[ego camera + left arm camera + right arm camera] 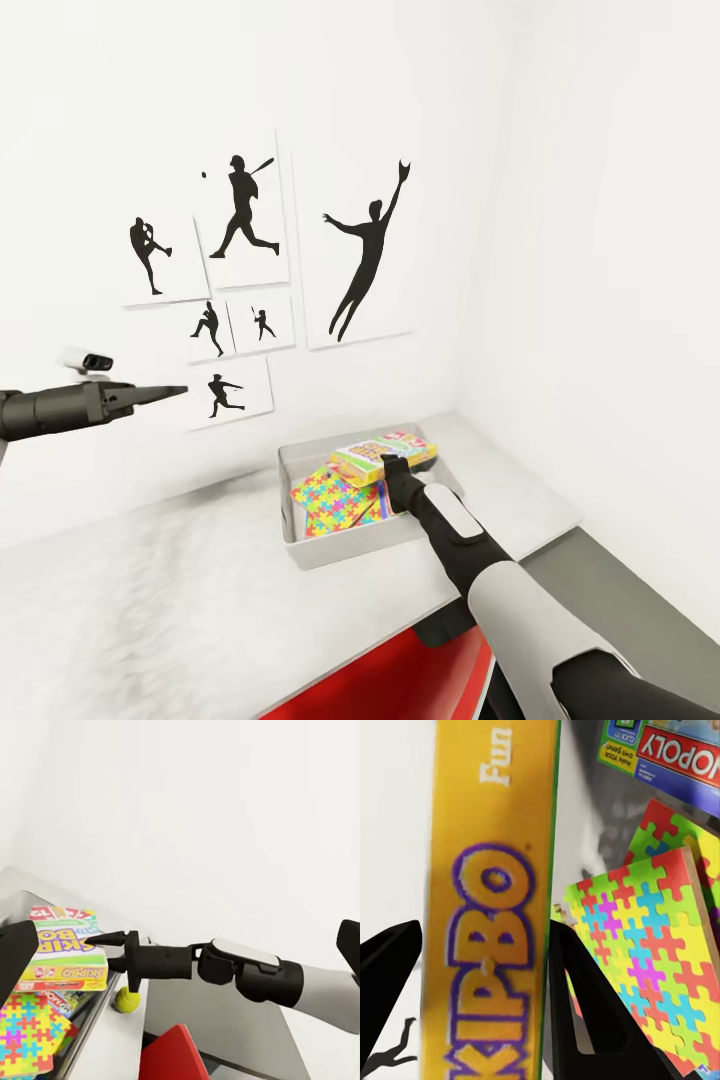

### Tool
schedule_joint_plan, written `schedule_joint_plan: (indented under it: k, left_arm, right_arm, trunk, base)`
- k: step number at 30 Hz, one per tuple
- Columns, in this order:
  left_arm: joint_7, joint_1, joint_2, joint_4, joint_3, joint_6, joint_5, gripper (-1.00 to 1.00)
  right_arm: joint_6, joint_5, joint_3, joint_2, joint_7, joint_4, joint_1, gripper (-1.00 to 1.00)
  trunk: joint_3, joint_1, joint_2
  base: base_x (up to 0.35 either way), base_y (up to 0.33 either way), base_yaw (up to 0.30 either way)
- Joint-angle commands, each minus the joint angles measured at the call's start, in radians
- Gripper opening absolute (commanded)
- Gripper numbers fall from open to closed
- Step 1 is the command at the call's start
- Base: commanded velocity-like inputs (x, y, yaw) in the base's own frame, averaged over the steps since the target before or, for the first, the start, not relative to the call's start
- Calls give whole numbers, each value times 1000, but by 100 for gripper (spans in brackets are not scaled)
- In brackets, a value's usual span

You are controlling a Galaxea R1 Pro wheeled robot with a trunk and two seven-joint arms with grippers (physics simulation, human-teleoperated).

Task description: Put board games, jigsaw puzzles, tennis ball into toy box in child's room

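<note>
The light-grey toy box stands on the table near the room's corner. Inside lie two jigsaw puzzles, a red-lettered board game and, on top, a pale green and yellow board game. My right gripper reaches into the box, shut across that top game's yellow edge. The tennis ball sits just beneath the right gripper, beside the box's wall. My left gripper hangs raised at the left, its fingers wide apart and empty.
White walls meet in a corner behind the toy box, with black baseball-player pictures above the table. A lower dark grey cabinet top adjoins the table's right end. A red object sits below the table's front edge.
</note>
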Motion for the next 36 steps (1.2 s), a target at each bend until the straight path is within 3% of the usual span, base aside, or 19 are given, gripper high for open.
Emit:
schedule_joint_plan:
  k: [1, 36]
  left_arm:
    - [-3, 0, 0, 0, 1, 11, 1, 100]
    - [-6, 8, 2, 0, 34, 11, 5, 100]
  right_arm:
    - [2, -1, 1, 0, -6, -1, -1, -100]
    - [11, -2, 3, 0, -5, -3, -1, -100]
  trunk:
    - [-2, 1, -2]
    - [-16, 1, -2]
  base:
    - [0, 0, 0]
    - [0, 0, 18]
